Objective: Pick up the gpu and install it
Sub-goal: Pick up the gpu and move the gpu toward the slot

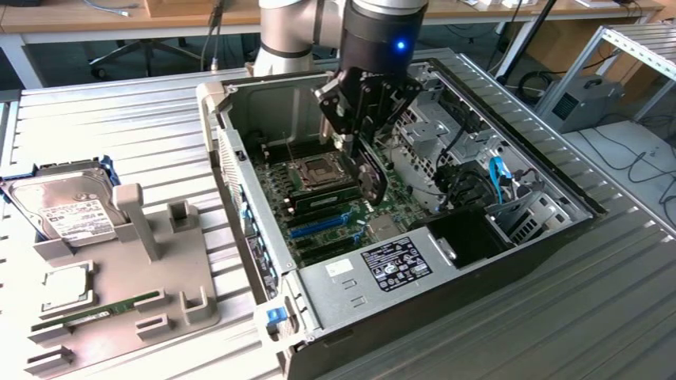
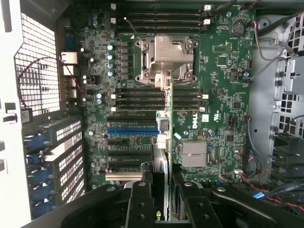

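Observation:
My gripper (image 1: 355,136) hangs inside the open computer case (image 1: 317,332), shut on the gpu (image 1: 370,178). The slim black card stands on edge below the fingers, over the green motherboard (image 1: 317,198). In the wrist view the gpu (image 2: 163,142) is seen edge-on as a thin strip running from the gripper (image 2: 164,194) out across the memory slots toward the CPU socket (image 2: 166,57). The blue expansion slot (image 2: 133,129) lies beside the card's edge. Whether the card touches the board cannot be told.
On the grey holder (image 1: 138,261) at the exterior view's left lie a silver hard drive (image 1: 63,202), a CPU chip (image 1: 66,285) and a green RAM stick (image 1: 100,310). Drive cages and cables (image 1: 496,178) crowd the case's right side, and the power supply (image 1: 396,265) sits at its near end.

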`<action>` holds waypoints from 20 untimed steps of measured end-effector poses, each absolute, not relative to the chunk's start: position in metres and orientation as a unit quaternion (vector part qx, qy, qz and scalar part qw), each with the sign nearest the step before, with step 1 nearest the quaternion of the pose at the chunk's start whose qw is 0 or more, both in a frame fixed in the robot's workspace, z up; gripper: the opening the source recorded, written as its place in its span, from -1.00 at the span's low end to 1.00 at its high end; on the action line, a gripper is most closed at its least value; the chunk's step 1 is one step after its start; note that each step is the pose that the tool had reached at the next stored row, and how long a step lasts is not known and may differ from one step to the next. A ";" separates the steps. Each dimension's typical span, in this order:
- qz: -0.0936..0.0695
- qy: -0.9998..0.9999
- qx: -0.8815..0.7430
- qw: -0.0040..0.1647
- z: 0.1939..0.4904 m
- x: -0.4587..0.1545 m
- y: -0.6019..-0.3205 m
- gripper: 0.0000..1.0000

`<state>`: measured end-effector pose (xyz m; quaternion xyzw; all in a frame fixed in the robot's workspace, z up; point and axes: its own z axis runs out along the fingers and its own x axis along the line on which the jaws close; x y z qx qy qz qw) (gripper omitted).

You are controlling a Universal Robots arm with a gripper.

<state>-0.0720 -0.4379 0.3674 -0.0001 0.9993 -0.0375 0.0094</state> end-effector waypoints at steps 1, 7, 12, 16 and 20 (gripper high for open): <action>-0.038 0.999 0.000 0.009 0.367 -0.072 -0.438 -0.47; -0.039 0.999 0.000 0.009 0.366 -0.068 -0.438 -0.47; -0.040 0.999 0.000 0.009 0.364 -0.064 -0.438 -0.47; -0.040 0.999 0.000 0.009 0.364 -0.060 -0.438 -0.47; -0.041 0.999 0.000 0.009 0.363 -0.056 -0.438 -0.47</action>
